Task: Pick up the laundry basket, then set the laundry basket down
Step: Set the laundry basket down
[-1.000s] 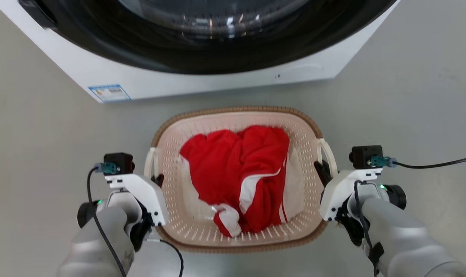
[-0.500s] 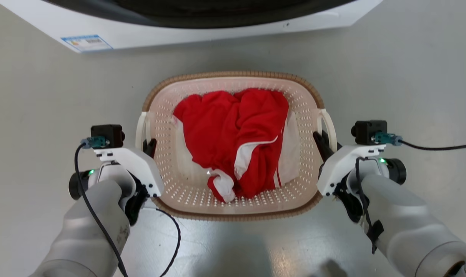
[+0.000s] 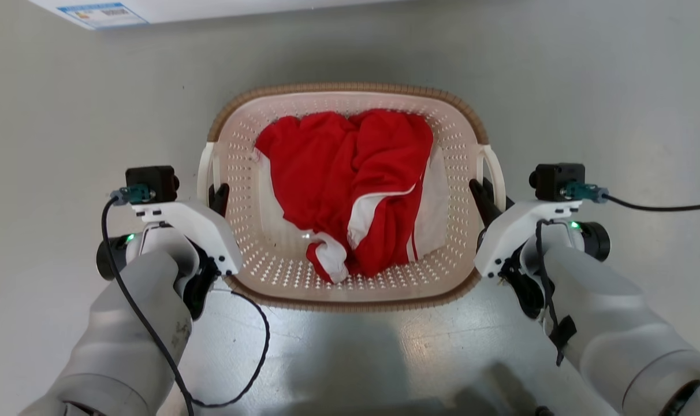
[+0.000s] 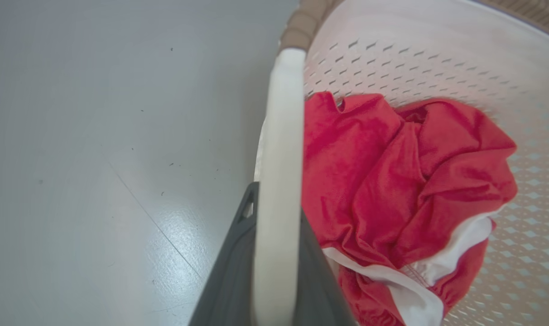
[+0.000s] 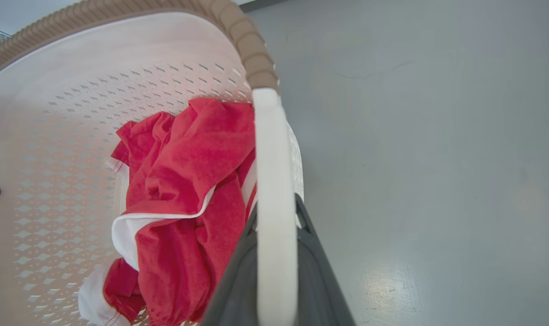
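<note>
The left pincer [image 3: 218, 195] is clamped narrow on one white loop handle [image 4: 279, 181], the strap running between its dark fingers. The right pincer [image 3: 481, 193] is clamped the same way on the opposite handle [image 5: 272, 181]. Between them hangs or sits the small cream perforated plastic laundry basket [image 3: 350, 88] with its brown woven-look rim; I cannot tell whether it touches the grey floor [image 3: 587, 86]. Its long axis runs from pincer to pincer, both arms equally near, so setting it down level likely needs both to descend together. A crumpled red and white garment [image 3: 350, 185] lies inside.
</note>
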Controlling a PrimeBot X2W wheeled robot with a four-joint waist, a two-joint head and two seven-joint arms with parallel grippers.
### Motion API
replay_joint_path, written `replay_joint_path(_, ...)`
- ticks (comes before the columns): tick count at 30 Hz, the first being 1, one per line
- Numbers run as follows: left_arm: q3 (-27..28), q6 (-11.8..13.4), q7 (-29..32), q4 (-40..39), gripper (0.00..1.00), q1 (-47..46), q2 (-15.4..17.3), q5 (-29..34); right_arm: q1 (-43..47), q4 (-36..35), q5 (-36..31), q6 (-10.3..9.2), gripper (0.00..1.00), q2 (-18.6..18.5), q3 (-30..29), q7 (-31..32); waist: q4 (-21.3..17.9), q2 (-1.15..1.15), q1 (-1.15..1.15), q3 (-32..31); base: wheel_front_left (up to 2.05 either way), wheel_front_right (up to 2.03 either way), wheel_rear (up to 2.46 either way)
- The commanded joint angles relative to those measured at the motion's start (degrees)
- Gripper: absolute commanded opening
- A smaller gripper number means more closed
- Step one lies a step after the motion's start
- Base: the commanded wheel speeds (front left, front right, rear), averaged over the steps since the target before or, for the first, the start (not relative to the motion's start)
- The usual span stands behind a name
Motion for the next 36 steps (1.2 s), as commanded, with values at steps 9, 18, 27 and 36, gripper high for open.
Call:
replay_joint_path(9,4.3,0.9,-1.3,-2.3,0.0,-3.1,2.0,2.7,0.4,-0.4,-2.2,0.45,0.0,0.2,-1.6,-0.8,0.6,0.0,0.0,3.4,0.0,0.0,0.0)
replay_joint_path(18,7.2,1.4,-1.3,-3.8,0.0,-3.0,2.0,5.4,0.1,-0.1,-3.9,0.45,0.0,0.3,-2.8,-0.8,0.8,0.0,0.0,4.6,0.0,0.0,0.0)
replay_joint_path(27,10.1,1.5,-1.3,-4.1,0.0,-2.5,1.4,8.1,-0.2,0.2,-5.8,0.45,0.0,0.6,-4.4,-0.8,0.9,0.0,0.0,5.3,0.0,0.0,0.0)
replay_joint_path(36,11.0,0.4,-1.3,-2.4,1.0,-1.9,0.1,8.9,0.3,2.2,-5.8,0.45,1.0,1.4,-4.7,-0.8,0.9,0.0,0.0,4.5,0.0,0.0,0.0)
